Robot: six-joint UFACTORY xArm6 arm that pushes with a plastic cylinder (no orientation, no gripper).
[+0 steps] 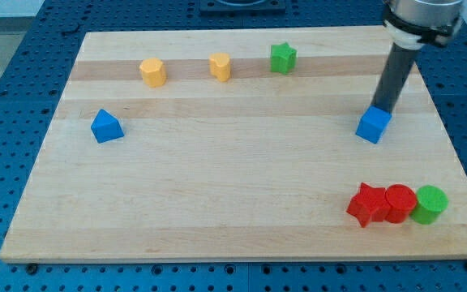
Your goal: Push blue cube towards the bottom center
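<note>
The blue cube (373,125) sits on the wooden board (233,195) at the view's right, about mid-height. My tip (383,109) touches or nearly touches the cube's upper right edge, just above it. The dark rod rises from there toward the view's top right.
A blue triangular block (106,126) lies at the left. A yellow hexagon (153,71), a yellow heart-like block (220,66) and a green star (283,57) line the top. A red star (366,203), red cylinder (399,203) and green cylinder (430,203) cluster at the bottom right.
</note>
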